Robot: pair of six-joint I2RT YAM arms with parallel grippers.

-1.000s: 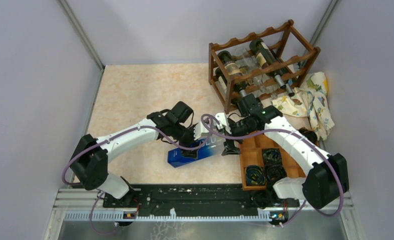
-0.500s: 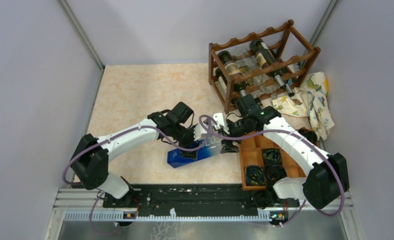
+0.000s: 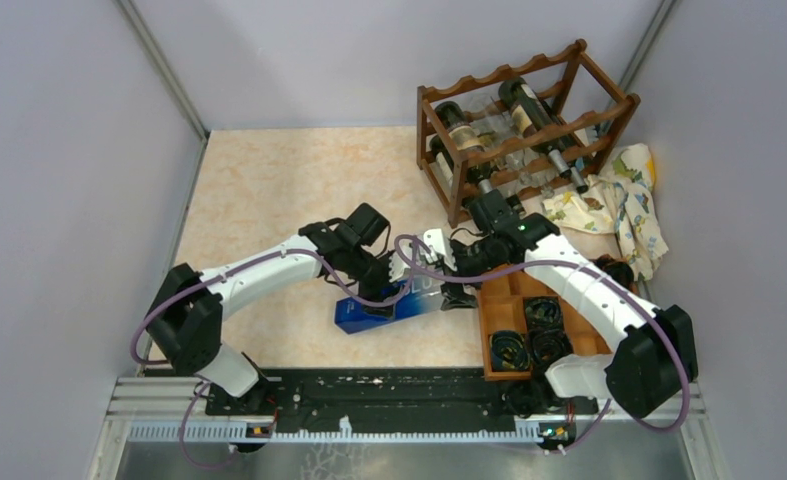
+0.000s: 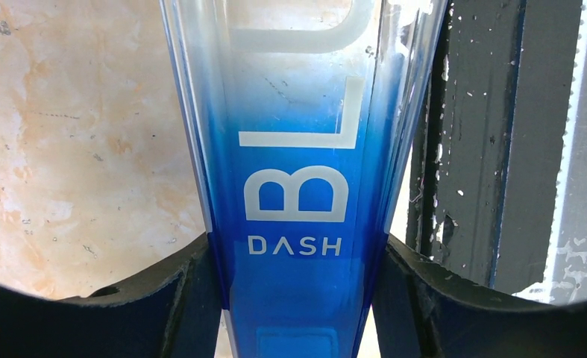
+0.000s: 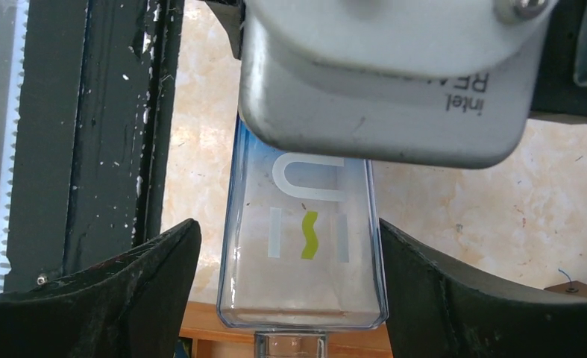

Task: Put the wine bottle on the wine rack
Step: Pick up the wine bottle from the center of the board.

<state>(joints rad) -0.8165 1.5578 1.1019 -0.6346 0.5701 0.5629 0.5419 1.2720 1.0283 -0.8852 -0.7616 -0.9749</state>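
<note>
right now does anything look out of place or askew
The blue wine bottle lies sideways, clamped in the left gripper, not on the wine rack. A patterned cloth lies crumpled beside the rack.

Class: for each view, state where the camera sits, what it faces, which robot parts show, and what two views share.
Top external: overhead, behind the robot, facing down at table, wine rack; left arm, right arm show.
Left wrist: faces the blue-ended wine bottle; left fingers clamp it.
Right wrist: faces its clear end; right fingers flank it.
Shared: both wrists see that bottle.
</note>
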